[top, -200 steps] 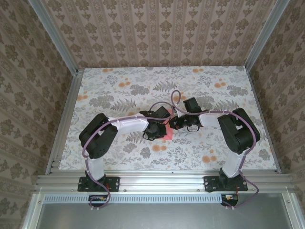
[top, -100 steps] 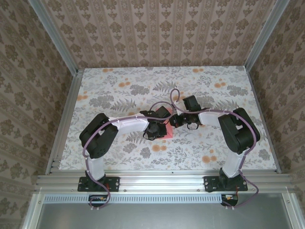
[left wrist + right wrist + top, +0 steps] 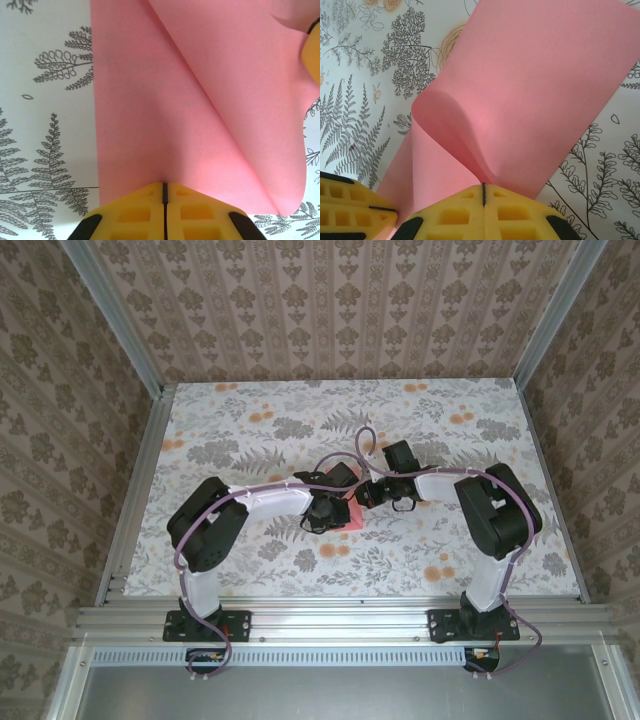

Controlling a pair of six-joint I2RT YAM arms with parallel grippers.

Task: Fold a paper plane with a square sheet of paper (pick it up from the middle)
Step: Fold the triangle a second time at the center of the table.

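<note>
Salmon-pink, the square sheet of paper [image 3: 165, 100] is curling half-folded over the middle of the floral tabletop [image 3: 250, 420], the left gripper [image 3: 164, 194] pressing its shut jaws down on it and the right gripper [image 3: 483, 194] clamping it, so uneven pulling is risking a tear or crooked crease.

Right claw [image 3: 362, 495] now slightly farther back over the table [image 3: 250, 420], right elbow [image 3: 495, 510] a touch more to the left.
</note>
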